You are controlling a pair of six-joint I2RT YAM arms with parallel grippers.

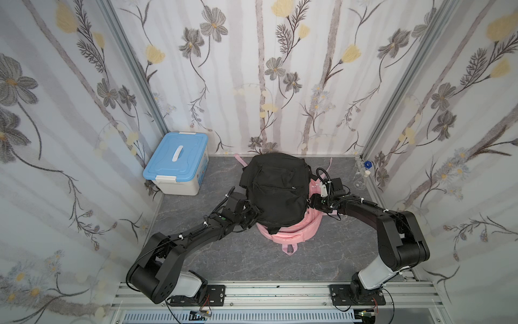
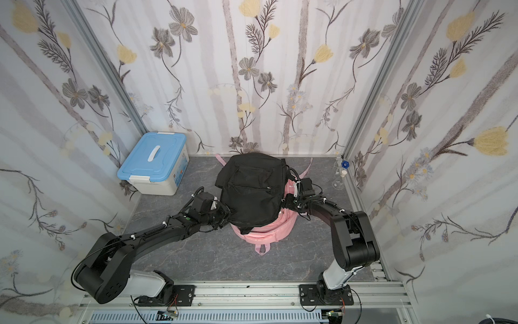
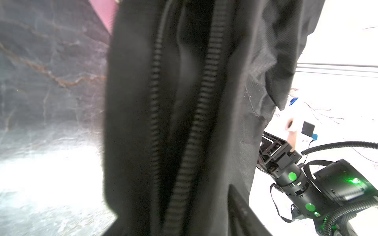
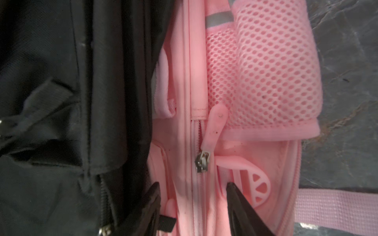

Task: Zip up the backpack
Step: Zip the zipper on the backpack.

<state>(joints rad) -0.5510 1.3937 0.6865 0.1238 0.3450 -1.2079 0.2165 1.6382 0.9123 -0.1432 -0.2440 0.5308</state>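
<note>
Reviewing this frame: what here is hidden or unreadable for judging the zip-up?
Left gripper: in both top views its jaws are pressed into the black fabric backpack; any grip is hidden.
Black backpack's zipper slider: the left wrist view shows only blurred, parted zipper teeth running off the frame edges.
Pink mesh-pocketed backpack: in top views the black one covers most of it.
Clear glass flask by the wall: too small for detail.

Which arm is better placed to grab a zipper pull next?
Right. The pink pull tab and its metal slider lie just ahead of the open right gripper. The left wrist view shows only parted zipper teeth of the black backpack, no slider.
</note>
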